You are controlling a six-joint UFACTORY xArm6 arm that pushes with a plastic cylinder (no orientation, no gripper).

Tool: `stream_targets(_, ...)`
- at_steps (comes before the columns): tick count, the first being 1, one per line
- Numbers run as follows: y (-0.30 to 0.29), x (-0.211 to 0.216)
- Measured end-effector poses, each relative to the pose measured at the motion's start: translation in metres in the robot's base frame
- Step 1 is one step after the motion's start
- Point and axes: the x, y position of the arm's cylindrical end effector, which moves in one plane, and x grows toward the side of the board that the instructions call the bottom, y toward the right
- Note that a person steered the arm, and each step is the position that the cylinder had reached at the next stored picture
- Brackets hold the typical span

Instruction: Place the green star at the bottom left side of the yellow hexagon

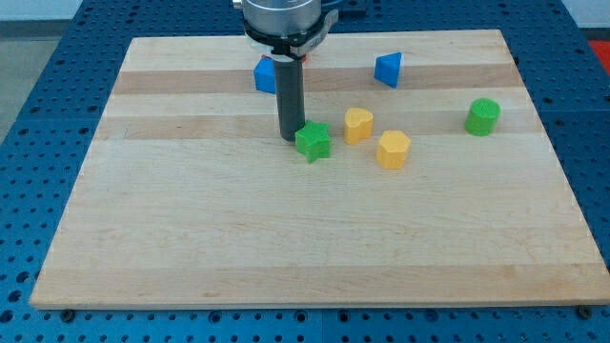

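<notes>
The green star lies near the board's middle, a little toward the view's top. The yellow hexagon lies to its right, slightly lower. A second yellow block, heart-like in shape, sits between them and a bit higher. My tip stands just left of the green star, touching or almost touching its left side. The dark rod rises from it toward the view's top.
A blue block lies partly behind the rod at the top. Another blue block lies at the top right of centre. A green cylinder stands at the right. The wooden board ends in blue perforated table all around.
</notes>
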Motion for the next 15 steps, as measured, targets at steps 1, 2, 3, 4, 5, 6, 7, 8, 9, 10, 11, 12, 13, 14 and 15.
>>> stream_targets(1, 0.005, 0.009)
stream_targets(2, 0.008, 0.016)
stream_targets(3, 0.008, 0.020)
stream_targets(4, 0.010, 0.027)
stream_targets(5, 0.012, 0.030)
stream_targets(6, 0.010, 0.032)
stream_targets(7, 0.006, 0.057)
stream_targets(8, 0.007, 0.080)
stream_targets(9, 0.032, 0.085)
stream_targets(10, 0.035, 0.083)
stream_targets(11, 0.023, 0.083)
stream_targets(12, 0.000, 0.079)
stream_targets(13, -0.007, 0.058)
stream_targets(14, -0.001, 0.043)
stream_targets(15, 0.009, 0.041)
